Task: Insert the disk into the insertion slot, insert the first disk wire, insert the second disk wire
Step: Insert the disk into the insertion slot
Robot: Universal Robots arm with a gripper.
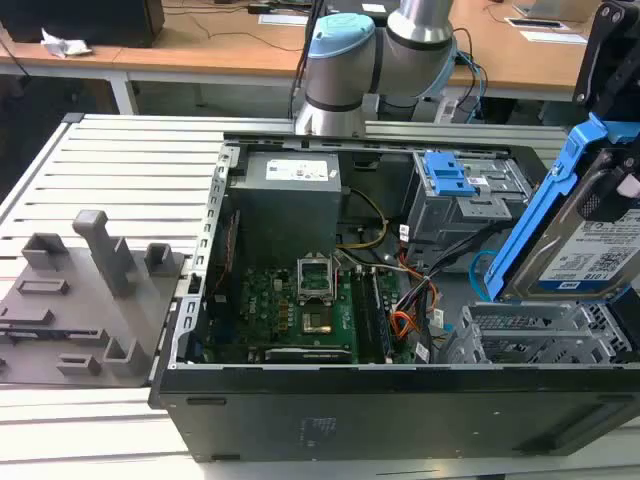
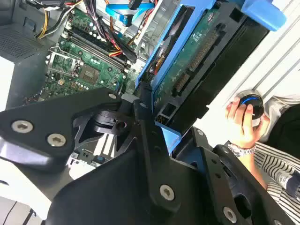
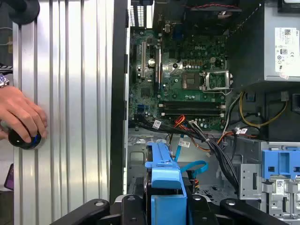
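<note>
Black linkage of my gripper (image 3: 166, 204) sits nearest in both wrist views; my fingers are clamped on the blue carrier of the disk (image 1: 598, 250). Beneath lies the open computer case (image 1: 300, 420). At the exterior view's right, over the near corner of the case, the disk hangs tilted with its long axis slanting steeply. Its lower end is just above the insertion slot (image 1: 540, 340), not yet entered. Beyond the slot, the second disk wire (image 3: 192, 166) loops loose, apparently unplugged.
</note>
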